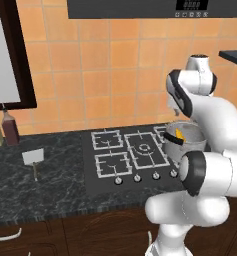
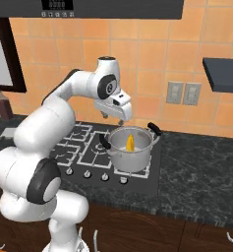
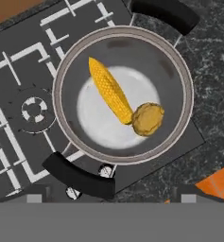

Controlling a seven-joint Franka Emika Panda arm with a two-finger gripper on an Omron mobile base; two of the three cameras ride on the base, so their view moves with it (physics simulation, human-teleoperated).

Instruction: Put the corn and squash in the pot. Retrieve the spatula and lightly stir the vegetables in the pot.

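One round shiny steel pot (image 3: 177, 71) with two black handles stands on the stove's right side. Inside lie one long yellow corn cob (image 3: 109, 90) and one lumpy golden-brown squash (image 3: 148, 118), touching. One pale flat spatula (image 1: 33, 158) lies far left on the counter. The gripper (image 2: 114, 118) hangs above the pot; its fingers I cannot tell.

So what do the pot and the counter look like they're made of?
The pot looks like polished steel: grey shiny walls, bright base, with matte black handles, possibly plastic. The counter looks like dark polished stone, black with pale marbled veining, though it could be laminate.
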